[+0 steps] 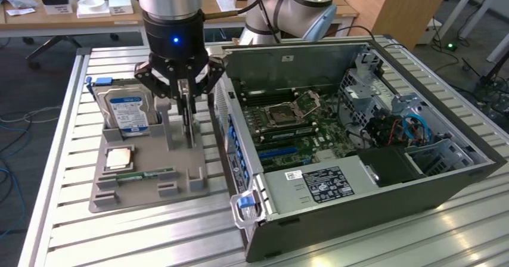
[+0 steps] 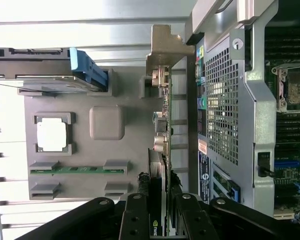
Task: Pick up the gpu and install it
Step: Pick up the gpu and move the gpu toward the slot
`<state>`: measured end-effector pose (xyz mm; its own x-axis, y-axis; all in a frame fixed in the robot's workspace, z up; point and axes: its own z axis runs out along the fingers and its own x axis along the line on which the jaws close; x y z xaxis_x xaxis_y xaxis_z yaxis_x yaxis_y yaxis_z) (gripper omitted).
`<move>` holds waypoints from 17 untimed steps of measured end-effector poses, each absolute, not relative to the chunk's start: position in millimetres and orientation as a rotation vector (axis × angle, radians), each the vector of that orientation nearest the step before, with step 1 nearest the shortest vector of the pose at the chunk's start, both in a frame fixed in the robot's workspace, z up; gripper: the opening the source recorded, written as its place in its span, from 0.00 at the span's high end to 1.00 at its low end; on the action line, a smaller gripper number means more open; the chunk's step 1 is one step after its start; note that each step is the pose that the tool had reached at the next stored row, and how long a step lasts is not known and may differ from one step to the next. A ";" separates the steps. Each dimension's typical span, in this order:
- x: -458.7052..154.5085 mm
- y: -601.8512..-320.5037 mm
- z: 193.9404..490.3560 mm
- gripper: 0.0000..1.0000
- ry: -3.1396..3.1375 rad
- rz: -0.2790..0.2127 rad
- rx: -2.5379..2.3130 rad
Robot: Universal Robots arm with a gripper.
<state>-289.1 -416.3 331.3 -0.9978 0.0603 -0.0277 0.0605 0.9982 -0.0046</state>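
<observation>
The gpu (image 1: 189,124) hangs on edge above the grey holder (image 1: 151,186), right beside the open computer case (image 1: 334,186). My gripper (image 1: 187,109) reaches straight down over the card, one finger on each flat side, and is shut on it. In the wrist view the gpu (image 2: 160,165) appears edge-on between the black fingers (image 2: 136,220), its silver bracket (image 2: 165,50) at the far end and the gripper (image 2: 160,222) clamped at the near end. The card's lower edge is clear of the grey holder (image 2: 90,95).
The holder carries a silver hard drive (image 1: 127,112) with a blue-white label, a square processor chip (image 1: 119,157) and a green memory stick (image 1: 147,174). The case lies open with its motherboard (image 1: 294,124) exposed. A slatted metal table (image 1: 119,237) holds everything.
</observation>
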 end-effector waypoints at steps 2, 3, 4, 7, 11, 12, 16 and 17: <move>-289.1 -416.3 332.0 0.74 3.112 -0.008 0.094; -289.1 -416.3 332.3 0.74 3.112 -0.008 0.094; -289.1 -416.3 332.6 0.74 3.113 -0.008 0.094; -289.1 -416.3 332.9 0.74 3.113 -0.009 0.094; -289.1 -416.3 332.9 0.74 3.113 -0.009 0.094; -289.1 -416.3 332.8 0.74 3.113 -0.008 0.094; -289.1 -416.3 332.9 0.74 3.113 -0.009 0.094; -289.1 -416.3 332.8 0.74 3.113 -0.008 0.094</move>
